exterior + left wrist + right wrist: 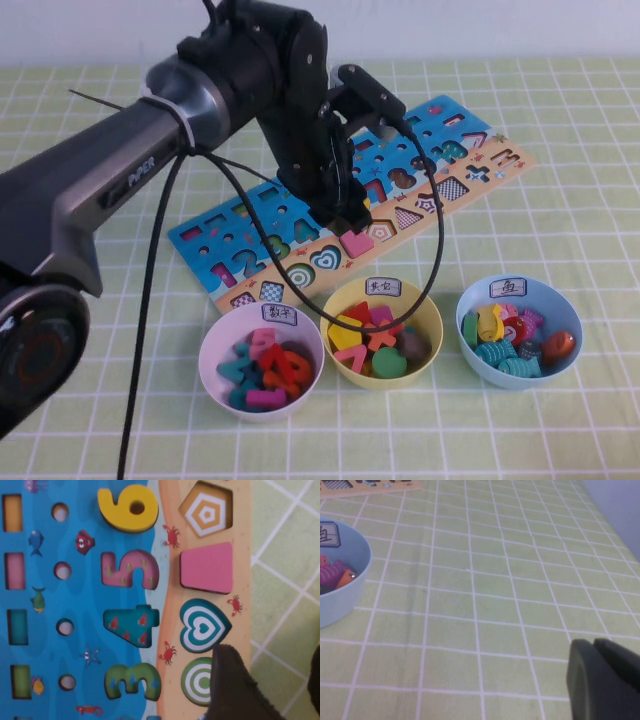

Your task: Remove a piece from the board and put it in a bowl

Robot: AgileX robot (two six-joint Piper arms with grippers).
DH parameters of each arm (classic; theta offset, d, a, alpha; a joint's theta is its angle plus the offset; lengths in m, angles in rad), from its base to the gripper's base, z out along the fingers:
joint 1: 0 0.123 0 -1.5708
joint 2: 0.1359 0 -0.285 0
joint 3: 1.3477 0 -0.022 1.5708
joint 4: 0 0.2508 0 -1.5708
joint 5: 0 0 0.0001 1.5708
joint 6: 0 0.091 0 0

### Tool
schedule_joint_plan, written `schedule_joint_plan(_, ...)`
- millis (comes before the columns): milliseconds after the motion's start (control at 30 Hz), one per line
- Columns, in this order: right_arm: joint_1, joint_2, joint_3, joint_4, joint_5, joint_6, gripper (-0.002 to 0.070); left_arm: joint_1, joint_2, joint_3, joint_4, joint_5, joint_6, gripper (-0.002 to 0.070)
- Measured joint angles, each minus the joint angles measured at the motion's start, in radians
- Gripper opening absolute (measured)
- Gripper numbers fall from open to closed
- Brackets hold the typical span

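My left gripper (352,212) hangs part open just above the pink piece (207,568), seated in its slot on the board's (80,605) tan half, while my right gripper (602,680), closed, idles over the desk (495,580).

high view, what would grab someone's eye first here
The big black left arm reaching across the blue and tan board, its left gripper hanging just over the pink piece in the tan half. Then three full bowls lined up in front: lilac bowl, yellow bowl and blue bowl. The right gripper sits low over bare green checked cloth beside the blue bowl.
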Motion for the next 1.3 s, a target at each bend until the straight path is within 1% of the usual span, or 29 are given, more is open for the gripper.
schedule_joint_plan(233, 0.0, 0.0, 0.0, 0.0, 0.0, 0.0, -0.0017, 0.0, 0.023, -0.002, 0.018, -0.047, 0.0, 0.0313)
schedule_joint_plan(300, 0.0, 0.0, 0.0, 0.0, 0.0, 0.0, -0.0017, 0.0, 0.034, -0.004, 0.026, -0.071, -0.007, 0.0352)
schedule_joint_plan(433, 0.0, 0.0, 0.0, 0.0, 0.0, 0.0, -0.0017, 0.0, 0.064, -0.007, 0.031, -0.116, -0.02, 0.0482)
schedule_joint_plan(533, 0.0, 0.0, 0.0, 0.0, 0.0, 0.0, -0.0017, 0.0, 0.093, -0.007, 0.024, -0.151, -0.027, 0.0519)
schedule_joint_plan(800, 0.0, 0.0, 0.0, 0.0, 0.0, 0.0, -0.0017, 0.0, 0.156, -0.007, 0.0, -0.218, -0.02, 0.053)
schedule_joint_plan(900, 0.0, 0.0, 0.0, 0.0, 0.0, 0.0, -0.0017, 0.0, 0.168, -0.007, -0.021, -0.242, -0.012, 0.0511)
schedule_joint_plan(1100, 0.0, 0.0, 0.0, 0.0, 0.0, 0.0, -0.0017, -0.002, 0.192, -0.009, -0.027, -0.263, -0.011, 0.0447)
schedule_joint_plan(1300, 0.0, 0.0, 0.0, 0.0, 0.0, 0.0, -0.0017, -0.002, 0.194, -0.009, -0.031, -0.269, -0.011, 0.0435)
